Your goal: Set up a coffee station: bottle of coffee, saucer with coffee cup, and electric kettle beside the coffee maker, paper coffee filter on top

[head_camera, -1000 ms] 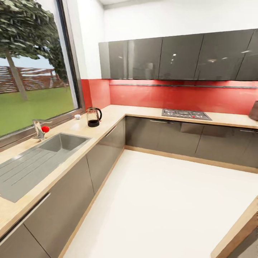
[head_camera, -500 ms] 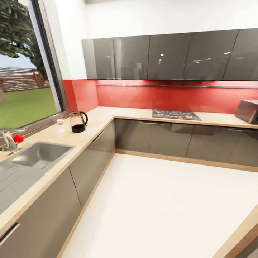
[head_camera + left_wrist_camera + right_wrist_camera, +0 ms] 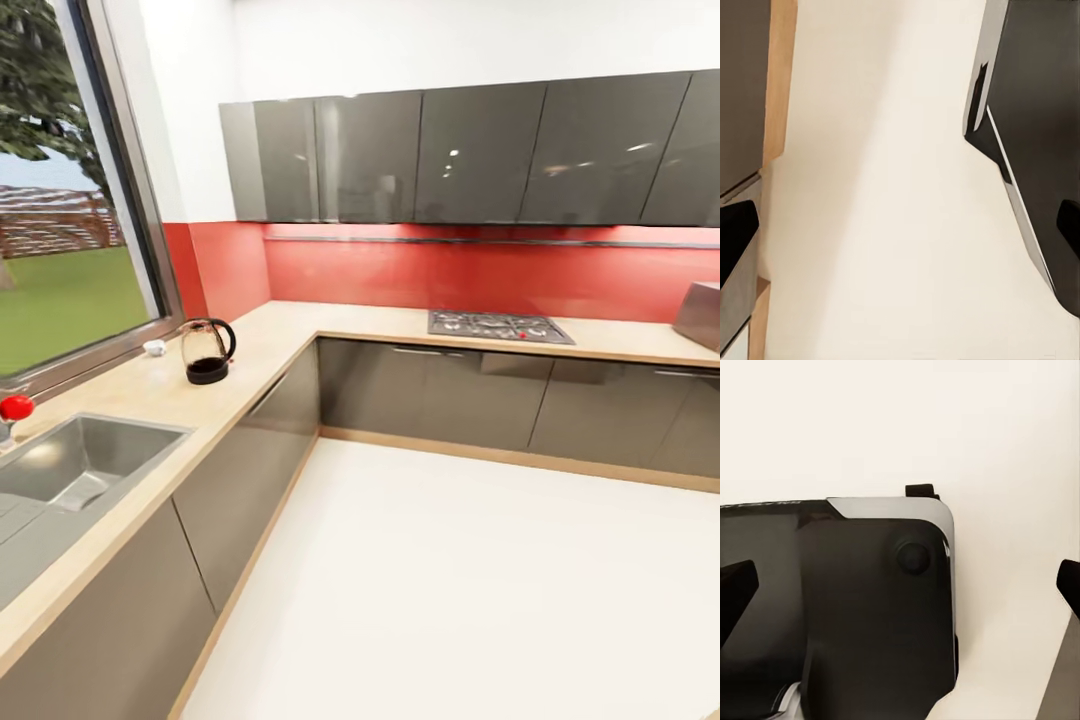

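Note:
The electric kettle (image 3: 207,350), clear glass with a black base and looped handle, stands on the kitchen countertop (image 3: 260,345) below the window. A tiny white coffee cup (image 3: 154,347) sits just behind it against the window sill; I cannot tell what it rests on. My left gripper (image 3: 900,229) is open over the pale floor, with one black fingertip at each side of the left wrist view. My right gripper (image 3: 900,585) is open too, hanging above my own dark base (image 3: 855,607) with nothing between its fingers.
A steel sink (image 3: 80,465) with a red tap knob (image 3: 15,407) is set into the left counter. A gas hob (image 3: 498,325) and a metal appliance (image 3: 702,315) sit on the back counter under grey wall cabinets (image 3: 450,155). White floor (image 3: 480,580) lies ahead.
The head view has swung right and moved forward, so sink, kettle and cup slid left in the picture. Nothing on the counters has itself moved.

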